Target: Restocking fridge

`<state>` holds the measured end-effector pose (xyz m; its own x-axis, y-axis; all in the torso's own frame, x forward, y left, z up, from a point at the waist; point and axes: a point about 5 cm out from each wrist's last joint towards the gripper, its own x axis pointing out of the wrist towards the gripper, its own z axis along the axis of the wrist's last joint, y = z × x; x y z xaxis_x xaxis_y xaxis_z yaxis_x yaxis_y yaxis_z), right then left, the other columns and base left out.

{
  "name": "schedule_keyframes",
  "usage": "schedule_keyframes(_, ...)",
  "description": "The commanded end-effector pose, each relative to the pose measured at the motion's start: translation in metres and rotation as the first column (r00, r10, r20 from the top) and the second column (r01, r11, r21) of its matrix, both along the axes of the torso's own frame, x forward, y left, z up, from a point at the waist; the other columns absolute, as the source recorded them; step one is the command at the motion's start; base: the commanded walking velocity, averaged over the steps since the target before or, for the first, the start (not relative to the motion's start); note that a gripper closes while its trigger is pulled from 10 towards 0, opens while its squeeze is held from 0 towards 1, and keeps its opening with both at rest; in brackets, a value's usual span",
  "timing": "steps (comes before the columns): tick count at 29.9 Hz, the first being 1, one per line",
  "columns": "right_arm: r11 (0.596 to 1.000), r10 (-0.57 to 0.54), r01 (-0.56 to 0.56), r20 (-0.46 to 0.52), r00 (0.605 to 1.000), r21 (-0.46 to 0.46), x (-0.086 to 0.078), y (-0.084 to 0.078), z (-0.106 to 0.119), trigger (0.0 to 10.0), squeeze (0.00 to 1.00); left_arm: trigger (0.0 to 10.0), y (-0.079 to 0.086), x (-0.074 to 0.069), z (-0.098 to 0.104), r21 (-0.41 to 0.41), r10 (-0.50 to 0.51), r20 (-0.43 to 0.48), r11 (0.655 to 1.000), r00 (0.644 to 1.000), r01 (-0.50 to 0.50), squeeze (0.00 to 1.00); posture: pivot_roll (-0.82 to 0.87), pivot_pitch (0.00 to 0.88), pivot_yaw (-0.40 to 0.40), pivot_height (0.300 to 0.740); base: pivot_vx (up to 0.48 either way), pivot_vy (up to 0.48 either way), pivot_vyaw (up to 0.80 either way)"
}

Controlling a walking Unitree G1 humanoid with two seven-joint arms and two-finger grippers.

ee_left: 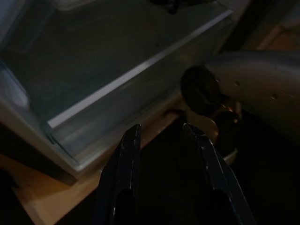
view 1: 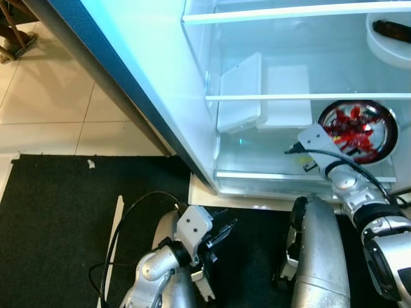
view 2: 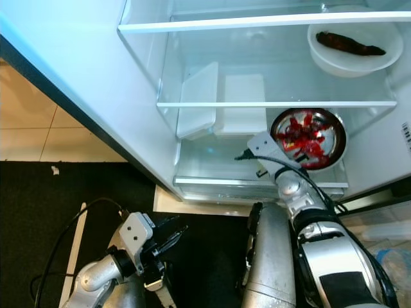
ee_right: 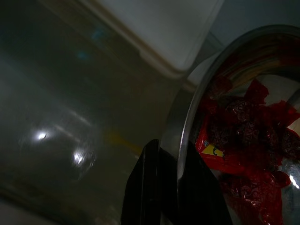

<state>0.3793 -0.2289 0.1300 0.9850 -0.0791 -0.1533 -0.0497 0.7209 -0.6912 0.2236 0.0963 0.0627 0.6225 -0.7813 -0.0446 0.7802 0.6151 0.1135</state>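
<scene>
Two arms are in your view, and the right one reaches into the open fridge (view 2: 96,96). Your right gripper (ee_right: 176,187) has its two black fingers pinched on the rim of the steel bowl (view 2: 308,138), one finger outside the rim and one inside. The bowl holds red wrapped sweets (ee_right: 243,140) and sits on the lower glass shelf (view 2: 212,170), at the right side of the fridge. Just beside it on the left stand two white boxes (view 2: 221,106), the left one tilted against the wall. On the shelf above you see a white bowl (view 2: 353,54) with a dark thing in it. Your left gripper (ee_left: 161,140) hangs low over the black mat (view 1: 58,218) before the fridge, its fingers narrowly apart and holding nothing.
</scene>
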Motion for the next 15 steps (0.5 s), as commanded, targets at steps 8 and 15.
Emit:
schedule_keyframes(8, 0.995, -0.006, 0.005, -0.011, 1.000, -0.103, 0.000, -0.006, 0.002, 10.0, 0.00, 10.0, 0.007, -0.015, 0.002, 0.041, -0.012, -0.057, 0.999, 0.998, 0.014, 0.00, 0.24, 0.529, 0.179, 0.330, 0.000, 0.000, 0.00)
schedule_keyframes(15, 0.991, -0.012, 0.014, 0.015, 1.000, -0.135, 0.003, -0.009, 0.011, 10.0, 0.00, 10.0, 0.004, -0.019, 0.007, 0.044, -0.036, -0.044, 0.998, 0.998, 0.038, 0.00, 0.24, 0.536, 0.185, 0.330, 0.000, 0.000, 0.00)
